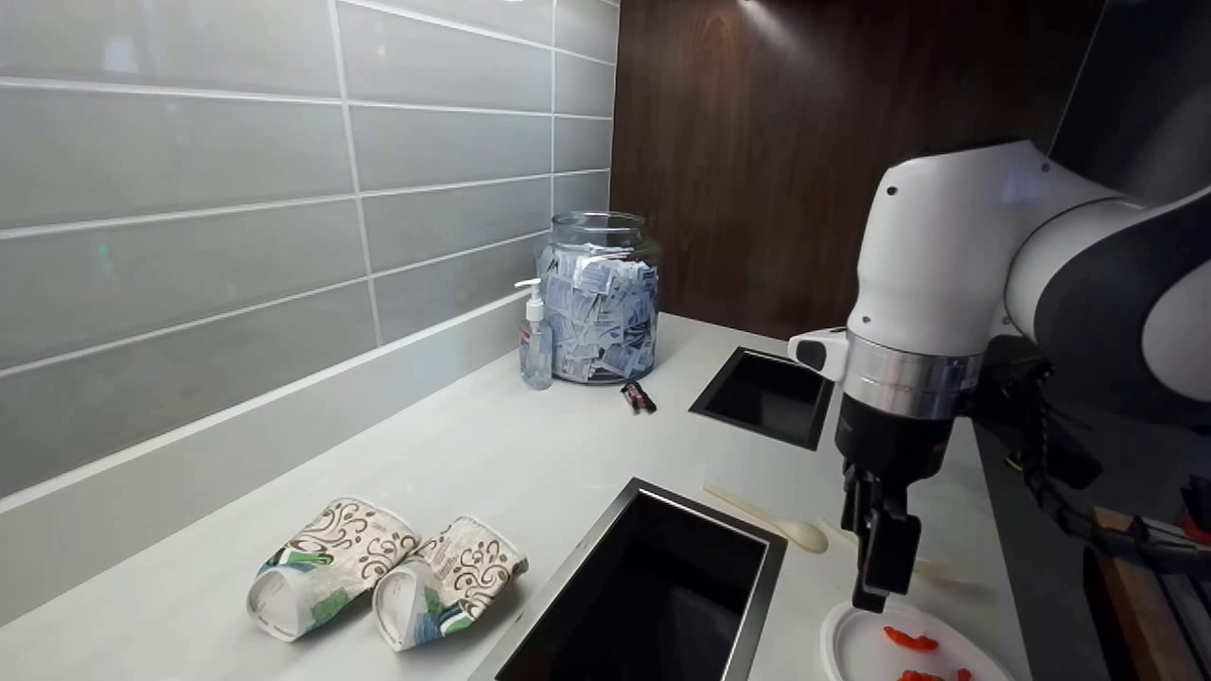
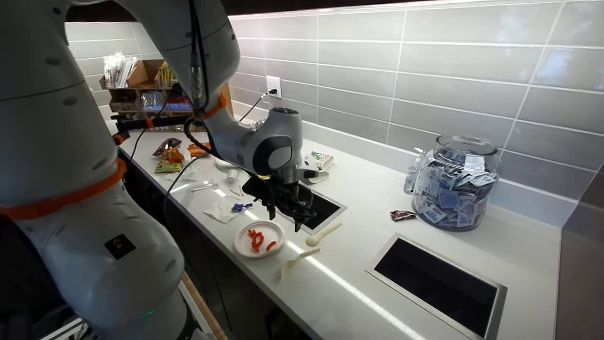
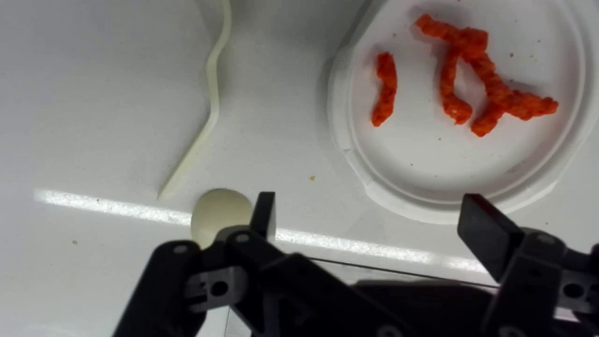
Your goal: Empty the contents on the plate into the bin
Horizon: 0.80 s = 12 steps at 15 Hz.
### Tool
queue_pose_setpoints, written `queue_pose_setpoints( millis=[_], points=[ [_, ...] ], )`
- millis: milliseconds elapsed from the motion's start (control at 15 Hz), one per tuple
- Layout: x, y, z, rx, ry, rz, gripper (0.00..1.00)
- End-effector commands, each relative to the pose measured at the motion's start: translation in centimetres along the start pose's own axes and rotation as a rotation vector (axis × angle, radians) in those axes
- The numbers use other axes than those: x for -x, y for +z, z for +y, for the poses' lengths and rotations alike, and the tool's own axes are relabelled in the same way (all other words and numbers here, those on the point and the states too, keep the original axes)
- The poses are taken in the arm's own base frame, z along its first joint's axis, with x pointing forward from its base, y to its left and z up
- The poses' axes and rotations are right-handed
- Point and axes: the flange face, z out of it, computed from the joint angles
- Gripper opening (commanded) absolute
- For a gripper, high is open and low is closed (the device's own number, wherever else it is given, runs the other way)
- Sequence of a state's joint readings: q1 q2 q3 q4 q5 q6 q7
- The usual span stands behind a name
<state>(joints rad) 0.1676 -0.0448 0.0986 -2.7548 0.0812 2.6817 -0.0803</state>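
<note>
The round white plate (image 1: 830,648) (image 2: 270,234) (image 3: 421,154) lies near the counter's front edge. The contents, red scraps (image 1: 910,639) (image 2: 256,240) (image 3: 493,89), lie on it. My gripper (image 1: 866,567) (image 2: 285,223) (image 3: 368,206) is open and empty, above the counter by the plate's rim. Two dark rectangular openings have metal rims. The opening beside the plate (image 1: 763,588) (image 2: 330,217) is partly hidden by my gripper in an exterior view. The opening by the jar (image 1: 762,407) (image 2: 495,307) lies farther along. Each looks larger in a different exterior view; I cannot tell which is the bin.
A pale spoon (image 1: 809,539) (image 2: 312,241) (image 3: 220,213) and fork (image 2: 289,268) (image 3: 213,79) lie beside the plate. Crushed paper cups (image 1: 331,567), a packet-filled jar (image 1: 605,322) (image 2: 455,193) and a pump bottle (image 1: 536,355) stand towards the wall. A blue wrapper (image 2: 240,207) lies on paper.
</note>
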Motion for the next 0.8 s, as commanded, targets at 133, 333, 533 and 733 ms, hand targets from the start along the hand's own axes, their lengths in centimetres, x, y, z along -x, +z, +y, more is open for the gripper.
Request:
queue_pose_setpoints(
  millis=[133,333,533,733],
  points=[
    [-0.2,2.7,0.8,-0.004,-0.019,0.018,1.0],
    [-0.2,3.6,0.9,-0.001,-0.029,0.03,1.0],
    [-0.4,4.4,1.1,0.0,-0.023,0.052,0.94],
    [-0.5,4.9,1.1,0.0,-0.019,0.071,0.76]
  ],
)
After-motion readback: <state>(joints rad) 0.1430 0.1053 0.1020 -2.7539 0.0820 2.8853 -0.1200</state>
